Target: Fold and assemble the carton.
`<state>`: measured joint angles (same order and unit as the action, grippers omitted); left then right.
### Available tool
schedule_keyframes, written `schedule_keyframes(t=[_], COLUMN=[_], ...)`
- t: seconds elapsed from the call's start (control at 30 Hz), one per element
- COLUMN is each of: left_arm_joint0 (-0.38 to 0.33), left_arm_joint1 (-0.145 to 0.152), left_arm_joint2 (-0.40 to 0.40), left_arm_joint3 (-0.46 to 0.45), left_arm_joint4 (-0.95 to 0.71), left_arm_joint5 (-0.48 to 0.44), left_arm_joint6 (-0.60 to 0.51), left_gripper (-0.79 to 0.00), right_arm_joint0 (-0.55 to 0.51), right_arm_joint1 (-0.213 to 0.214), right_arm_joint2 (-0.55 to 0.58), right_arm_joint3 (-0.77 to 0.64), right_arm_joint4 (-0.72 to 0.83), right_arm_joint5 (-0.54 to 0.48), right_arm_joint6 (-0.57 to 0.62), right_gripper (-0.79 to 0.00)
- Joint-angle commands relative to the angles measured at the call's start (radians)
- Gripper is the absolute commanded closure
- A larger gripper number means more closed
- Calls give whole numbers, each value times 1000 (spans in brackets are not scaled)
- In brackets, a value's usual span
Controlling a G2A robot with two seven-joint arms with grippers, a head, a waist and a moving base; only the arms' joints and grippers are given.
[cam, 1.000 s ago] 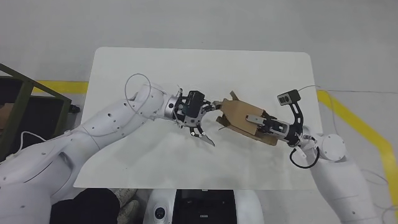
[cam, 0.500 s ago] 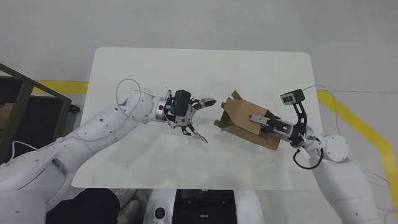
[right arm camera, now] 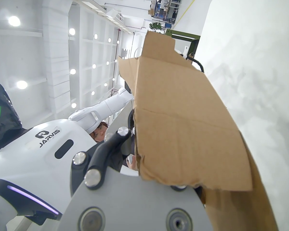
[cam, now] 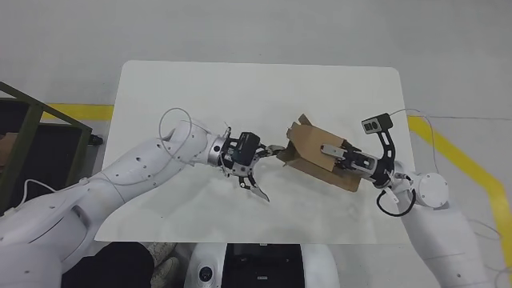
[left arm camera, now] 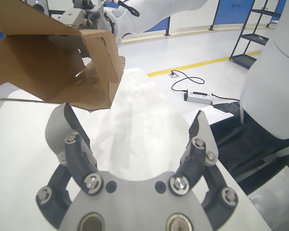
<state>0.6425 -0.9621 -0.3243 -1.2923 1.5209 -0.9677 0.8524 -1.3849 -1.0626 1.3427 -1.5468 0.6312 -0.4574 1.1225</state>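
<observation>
A brown carton (cam: 314, 154) is partly unfolded, its flaps open toward the table's middle. My right gripper (cam: 337, 154) is shut on the carton's top panel from the right side and holds it tilted above the table. From the right wrist the carton (right arm camera: 183, 126) covers most of the gripper. My left gripper (cam: 270, 173) is open at the carton's open end. In the left wrist view the carton (left arm camera: 62, 56) hangs just beyond my left gripper (left arm camera: 132, 121), and one fingertip (left arm camera: 62, 118) touches its lower flap edge. Nothing lies between the left fingers.
The white table (cam: 160, 96) has free room at the back and left. A green frame (cam: 24, 120) stands off its left edge. On the floor beyond the table's edge lie a power brick and cable (left arm camera: 197, 96).
My left gripper drew back from the carton, then came forward again until one finger reached its open end. The right gripper and carton shifted slightly to the right.
</observation>
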Motion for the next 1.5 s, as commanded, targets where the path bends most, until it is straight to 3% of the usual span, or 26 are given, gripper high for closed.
schedule_keyframes(t=[0.0, 0.93, 1.0, 1.03, 1.27, 1.3, 1.37, 1.47], left_arm_joint0=[-5, -73, -76, -77, -85, -86, -88, -90], left_arm_joint1=[-2, -58, -61, -62, -68, -69, -69, -70], left_arm_joint2=[3, 29, 29, 30, 36, 36, 36, 35], left_arm_joint3=[-3, 19, 22, 23, 31, 33, 38, 43], left_arm_joint4=[2, -77, -89, -92, -119, -124, -130, -139], left_arm_joint5=[-4, -35, -37, -39, -45, -45, -45, -44], left_arm_joint6=[-5, -35, -37, -39, -45, -45, -45, -44], left_gripper=[-785, -782, -727, -662, -536, -542, -625, -646], right_arm_joint0=[1, -5, -5, -5, -4, -4, -4, -5], right_arm_joint1=[0, -1, -1, -1, 0, 0, 0, 0], right_arm_joint2=[-3, -14, -15, -15, -16, -16, -16, -16], right_arm_joint3=[-2, -2, -2, -2, -1, -1, -1, -1], right_arm_joint4=[-1, -8, -9, -9, -13, -13, -16, -18], right_arm_joint5=[1, -8, -9, -10, -9, -10, -10, -11], right_arm_joint6=[0, 9, 11, 11, 14, 14, 12, 14], right_gripper=[0, 0, 0, 0, 0, 0, 0, 0])
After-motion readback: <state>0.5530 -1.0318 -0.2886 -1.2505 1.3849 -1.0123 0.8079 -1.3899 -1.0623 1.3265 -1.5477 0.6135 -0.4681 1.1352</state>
